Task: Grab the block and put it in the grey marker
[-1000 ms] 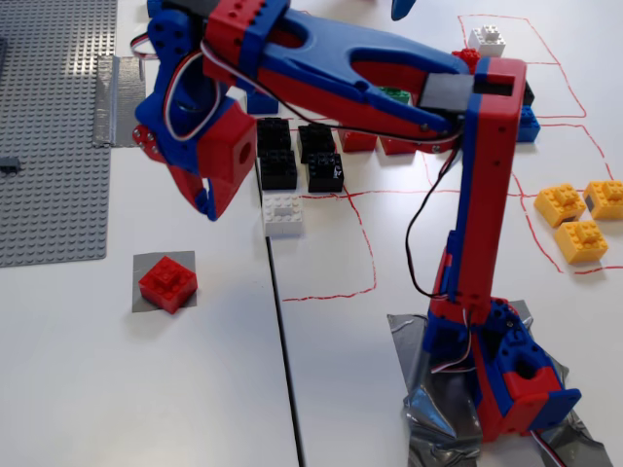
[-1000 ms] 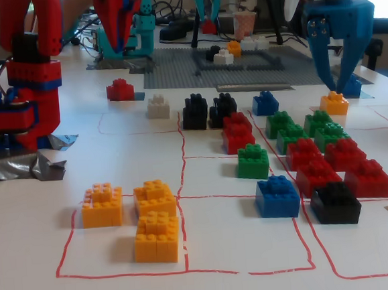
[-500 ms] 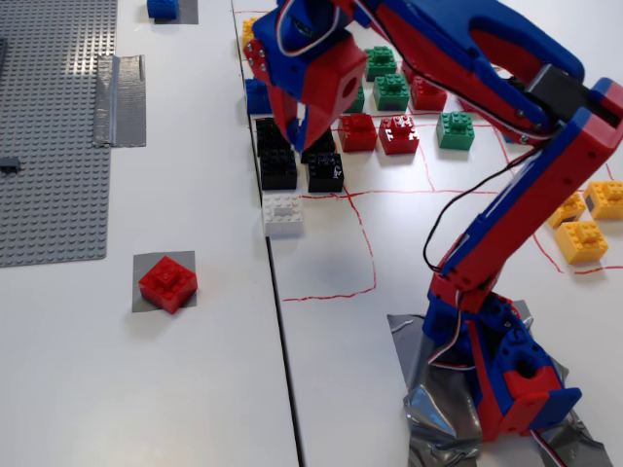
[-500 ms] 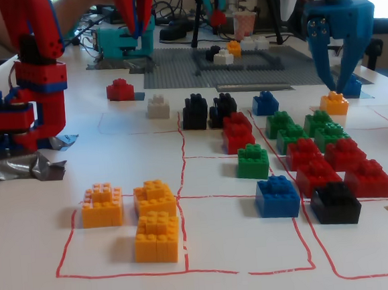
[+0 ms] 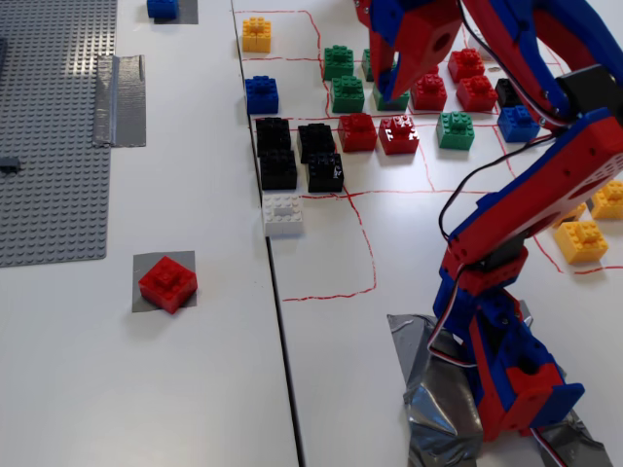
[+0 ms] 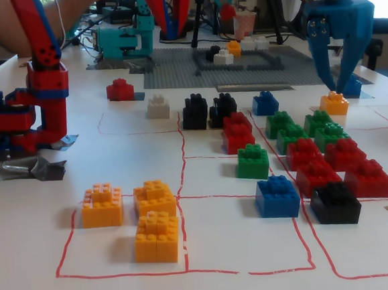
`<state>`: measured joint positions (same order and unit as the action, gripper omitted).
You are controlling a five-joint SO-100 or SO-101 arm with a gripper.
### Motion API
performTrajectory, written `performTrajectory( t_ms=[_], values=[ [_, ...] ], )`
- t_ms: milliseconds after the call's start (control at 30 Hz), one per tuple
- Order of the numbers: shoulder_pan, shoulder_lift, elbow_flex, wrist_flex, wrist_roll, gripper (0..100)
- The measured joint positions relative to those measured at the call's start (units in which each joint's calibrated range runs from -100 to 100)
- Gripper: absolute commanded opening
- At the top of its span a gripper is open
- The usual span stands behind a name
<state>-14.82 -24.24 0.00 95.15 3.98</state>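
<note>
White counter (image 5: 175, 389) fills both fixed views, ruled with red pen lines into boxes of toy bricks. Nearest in a fixed view, the arm's base (image 5: 516, 379) stands on crumpled silver tape (image 5: 428, 389) at the lower right. To the left of it, across a dark seam in the counter, the block (image 5: 167, 283) sits on the grey marker (image 5: 146, 265), turned a little askew so one corner hangs over the patch's lower edge. In another fixed view the same block (image 6: 120, 90) shows far back on the left, with nothing touching it.

Farther up, a white brick (image 5: 282, 214) lies just below four black bricks (image 5: 297, 156). Beyond those come a red brick with white marks (image 5: 398, 134), green bricks (image 5: 348, 93), a blue brick (image 5: 261, 94) and a yellow brick (image 5: 256, 33). Yellow bricks (image 5: 581, 240) lie at the right edge.

Over the far rows, the hand (image 5: 389, 83) hangs with its tips pointing down above the green bricks, well apart from the block. It carries nothing that can be seen; whether its fingers are parted or closed I cannot tell. A studded grey baseplate (image 5: 49, 126) covers the upper left, with a strip of silver tape (image 5: 119, 86) along its edge.
</note>
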Motion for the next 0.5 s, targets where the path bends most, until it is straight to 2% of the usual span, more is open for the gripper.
performTrajectory(
  t_ms=[233,500],
  values=[
    [7.17,-1.00,3.81,0.00,0.10,0],
    [13.39,-1.00,11.26,-7.04,0.39,0]
  ],
)
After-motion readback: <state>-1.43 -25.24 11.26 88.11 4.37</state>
